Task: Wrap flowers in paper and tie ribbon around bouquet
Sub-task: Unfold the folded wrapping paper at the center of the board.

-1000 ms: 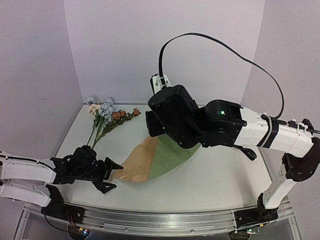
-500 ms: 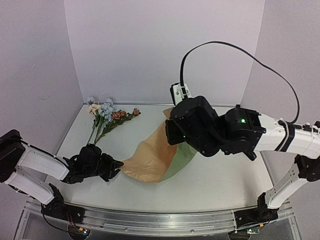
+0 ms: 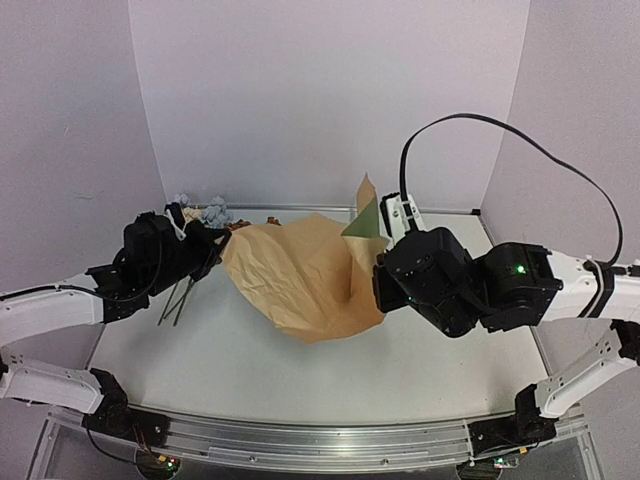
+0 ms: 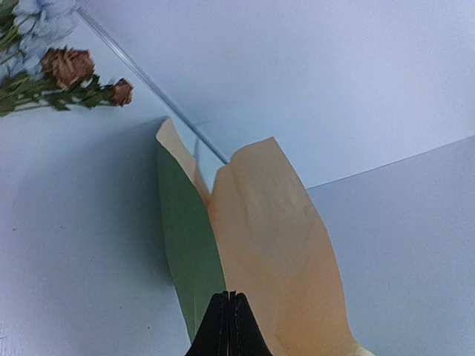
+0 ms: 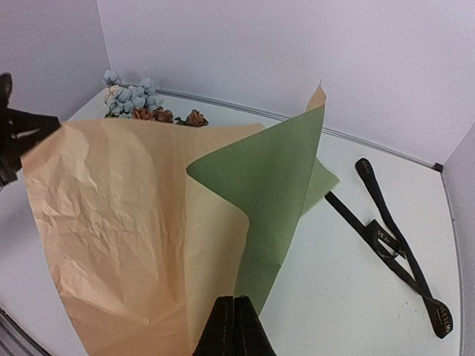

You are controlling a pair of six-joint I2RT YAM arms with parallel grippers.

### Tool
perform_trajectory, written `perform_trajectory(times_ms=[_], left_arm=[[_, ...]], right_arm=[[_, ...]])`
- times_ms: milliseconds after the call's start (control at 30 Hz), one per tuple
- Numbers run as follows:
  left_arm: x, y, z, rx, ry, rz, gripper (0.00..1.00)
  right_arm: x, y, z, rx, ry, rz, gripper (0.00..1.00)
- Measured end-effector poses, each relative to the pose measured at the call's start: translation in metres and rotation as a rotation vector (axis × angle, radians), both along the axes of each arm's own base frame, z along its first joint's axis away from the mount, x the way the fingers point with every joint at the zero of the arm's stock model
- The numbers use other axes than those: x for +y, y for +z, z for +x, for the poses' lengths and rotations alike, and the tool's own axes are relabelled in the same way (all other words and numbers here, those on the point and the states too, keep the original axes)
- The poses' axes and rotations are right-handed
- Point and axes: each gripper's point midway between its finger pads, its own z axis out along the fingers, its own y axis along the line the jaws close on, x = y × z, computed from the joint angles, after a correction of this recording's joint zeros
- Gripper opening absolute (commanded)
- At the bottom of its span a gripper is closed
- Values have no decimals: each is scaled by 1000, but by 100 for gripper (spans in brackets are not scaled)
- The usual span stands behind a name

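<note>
The left pincer (image 4: 228, 297) and the right pincer (image 5: 234, 300) each pinch 1 edge of the paper (image 3: 300, 275). The flowers (image 3: 214, 212) lie at upper left.

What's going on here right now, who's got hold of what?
Both arms are holding up the paper. The left pincer is shut on one edge and the right pincer on the opposite one, so the sheet hangs spread between them, tan side toward the top camera. The flowers lie loose at the far left of the table, not yet wrapped. The ribbon lies untouched to the right of the sheet.
</note>
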Motion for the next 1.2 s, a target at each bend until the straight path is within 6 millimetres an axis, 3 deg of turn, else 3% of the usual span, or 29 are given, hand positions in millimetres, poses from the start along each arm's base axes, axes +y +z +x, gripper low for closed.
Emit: perform_trajectory(times_ms=[100, 233, 367, 533, 833, 967, 1200], left_arm=[[-9, 24, -16, -85, -26, 79, 0], [-18, 22, -41, -105, -68, 175, 0], [-12, 0, -49, -67, -56, 264, 0], [-1, -43, -61, 25, -46, 391, 0], [13, -86, -66, 146, -21, 520, 0], [16, -99, -68, 187, -17, 550, 0], [17, -107, -71, 204, -22, 545, 0]], right_arm=[[-1, -4, -5, -19, 0, -26, 0], [-6, -12, -13, -56, -20, -68, 0], [-24, -32, -16, -61, -85, -101, 0], [-67, -70, -18, -32, -200, -184, 0], [-114, -111, -27, 51, -338, -206, 0], [-124, -129, -32, 98, -377, -215, 0], [-125, -148, -40, 163, -399, -220, 0]])
